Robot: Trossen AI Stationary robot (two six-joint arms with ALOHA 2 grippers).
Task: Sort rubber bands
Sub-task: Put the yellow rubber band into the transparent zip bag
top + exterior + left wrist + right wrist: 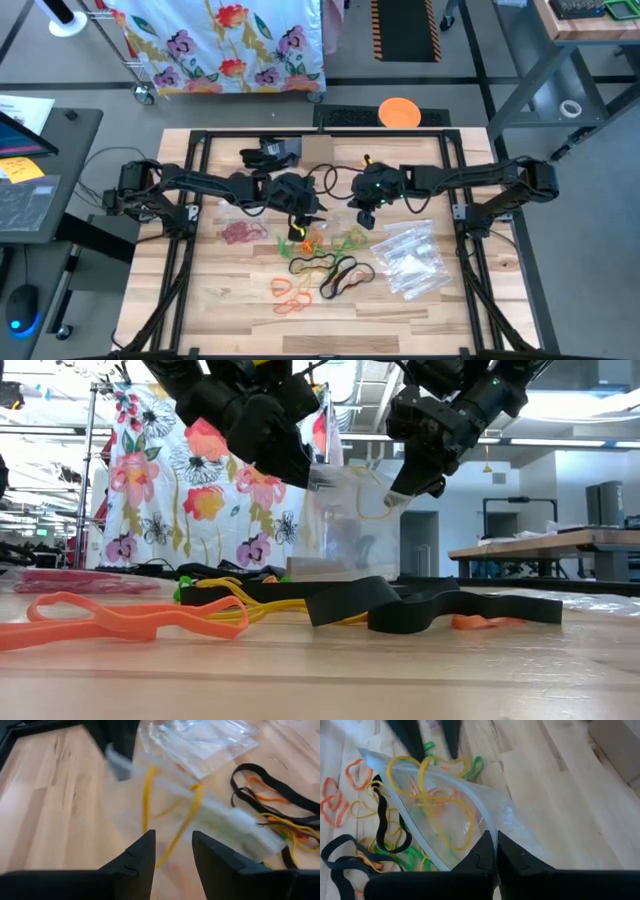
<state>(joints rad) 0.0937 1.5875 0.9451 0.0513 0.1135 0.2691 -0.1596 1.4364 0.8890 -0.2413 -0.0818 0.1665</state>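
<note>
Rubber bands lie loose on the wooden table: green and orange (300, 243), yellow (312, 264), black (345, 278) and orange (290, 295). A clear zip bag (470, 815) with yellow bands (445, 820) inside hangs above them, seen from the side in the low view (345, 520). My right gripper (494, 845) is shut on it. My left gripper (172, 850) is at the bag's open mouth, its fingers apart, and a yellow band (192, 815) runs between them. My left gripper has a yellow band's strand (167, 855) passing between its parted fingers; whether a finger touches it I cannot tell. My right gripper pinches one edge of the bag beside its open mouth (492, 827) between its two fingers, slanting down from the table's right. The bag hangs below, mouth gaping.
A heap of spare clear zip bags (410, 258) lies at the right of the table. A black cable (335, 180) and a dark object (270, 153) lie at the far side. Black frame rails (190, 200) border the work area.
</note>
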